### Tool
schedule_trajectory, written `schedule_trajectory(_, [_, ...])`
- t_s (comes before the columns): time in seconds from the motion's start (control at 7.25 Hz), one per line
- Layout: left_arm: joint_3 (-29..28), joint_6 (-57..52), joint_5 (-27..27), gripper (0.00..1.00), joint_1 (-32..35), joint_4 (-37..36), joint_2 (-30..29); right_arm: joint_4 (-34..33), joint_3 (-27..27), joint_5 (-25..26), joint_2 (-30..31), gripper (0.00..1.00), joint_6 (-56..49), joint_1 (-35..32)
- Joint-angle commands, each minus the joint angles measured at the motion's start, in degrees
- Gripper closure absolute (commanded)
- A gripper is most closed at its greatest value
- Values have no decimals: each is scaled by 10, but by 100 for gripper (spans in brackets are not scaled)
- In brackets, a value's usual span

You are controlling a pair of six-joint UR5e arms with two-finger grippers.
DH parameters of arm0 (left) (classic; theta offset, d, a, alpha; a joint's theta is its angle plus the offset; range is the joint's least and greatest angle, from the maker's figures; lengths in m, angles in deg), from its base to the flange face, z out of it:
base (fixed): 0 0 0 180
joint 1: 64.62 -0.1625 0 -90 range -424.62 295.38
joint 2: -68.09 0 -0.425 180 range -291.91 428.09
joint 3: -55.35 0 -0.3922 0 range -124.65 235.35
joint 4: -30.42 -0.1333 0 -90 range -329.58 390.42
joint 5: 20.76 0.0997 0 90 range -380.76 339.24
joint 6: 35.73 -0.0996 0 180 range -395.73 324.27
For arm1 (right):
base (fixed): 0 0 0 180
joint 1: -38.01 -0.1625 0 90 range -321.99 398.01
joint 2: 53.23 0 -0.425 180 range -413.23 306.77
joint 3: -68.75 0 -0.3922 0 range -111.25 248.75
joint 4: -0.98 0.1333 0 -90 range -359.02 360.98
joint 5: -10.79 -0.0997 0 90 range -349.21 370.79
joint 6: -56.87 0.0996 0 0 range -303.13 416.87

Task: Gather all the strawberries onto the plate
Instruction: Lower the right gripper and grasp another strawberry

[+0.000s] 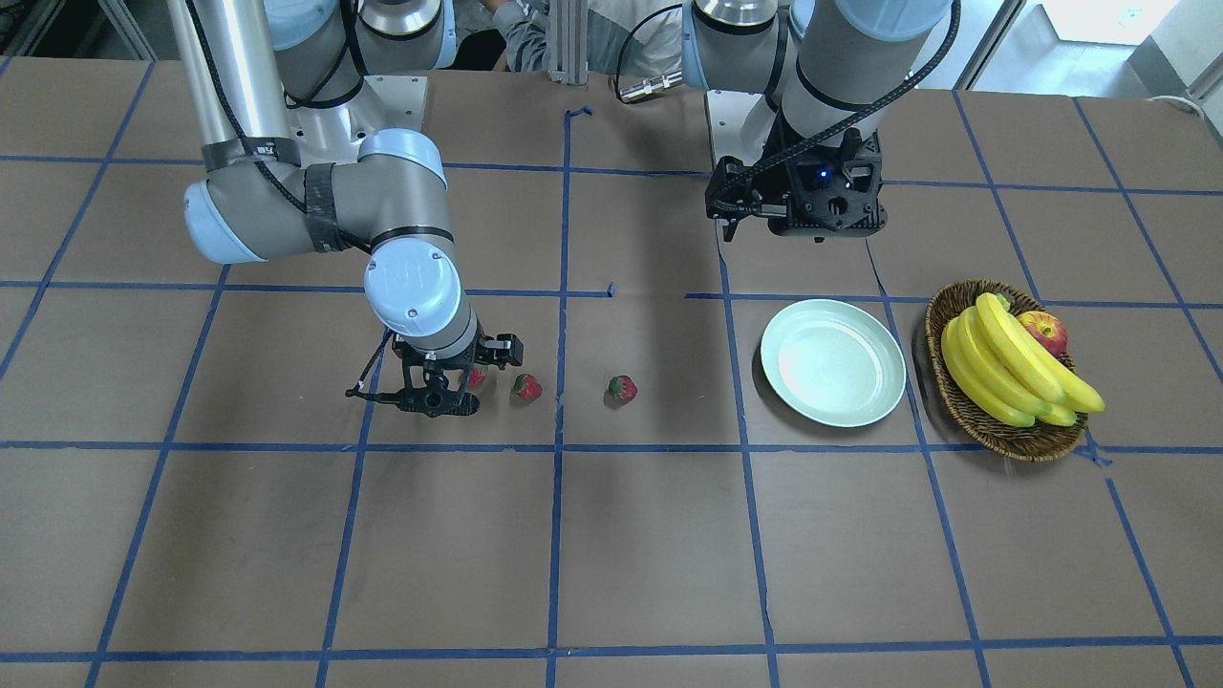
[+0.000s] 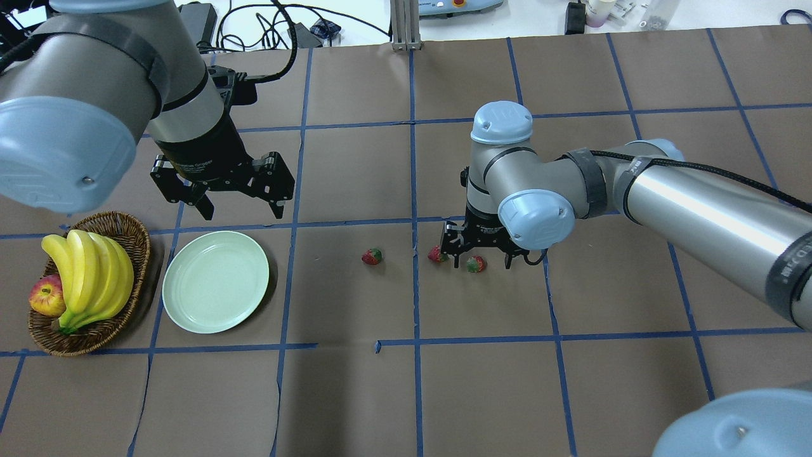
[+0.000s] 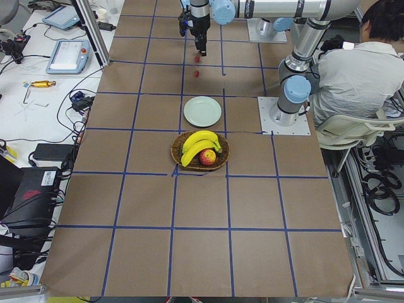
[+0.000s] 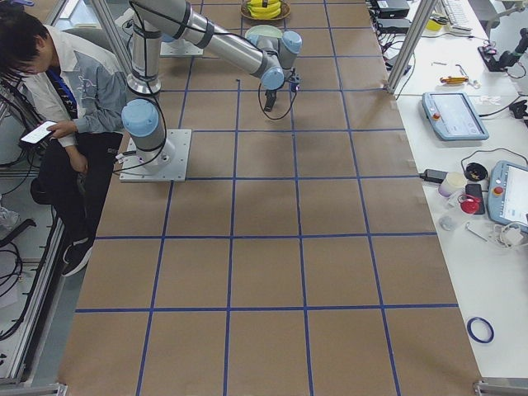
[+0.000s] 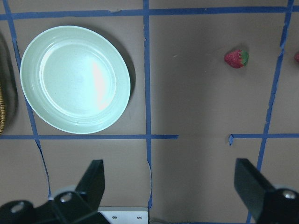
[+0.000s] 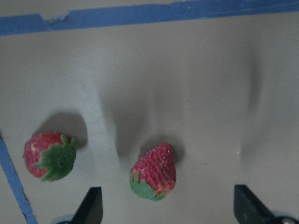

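Between jaws of spread right end effector (image 2: pixel 481 261), one strawberry (image 6: pixel 154 171), second strawberry (image 6: pixel 50 156) beside

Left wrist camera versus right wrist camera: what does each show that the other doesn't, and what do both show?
Left wrist only: the plate, the basket edge and the lone strawberry. Right wrist only: the tape-side strawberry and the centred strawberry. Both: the brown table cover and blue tape; a red sliver at the left wrist view's right edge may be one of that pair.
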Motion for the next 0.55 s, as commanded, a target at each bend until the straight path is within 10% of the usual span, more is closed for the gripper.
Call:
schedule_trajectory(0.0, [0, 0, 0, 0, 0, 0, -1, -5, 6, 0, -6, 6, -2, 0])
schedule_trajectory(0.28, [0, 0, 0, 0, 0, 0, -1, -2, 8, -6, -7, 78, -3, 0])
schedule_trajectory(0.41, [0, 0, 0, 0, 0, 0, -1, -2, 10, -6, -7, 97, -1, 0])
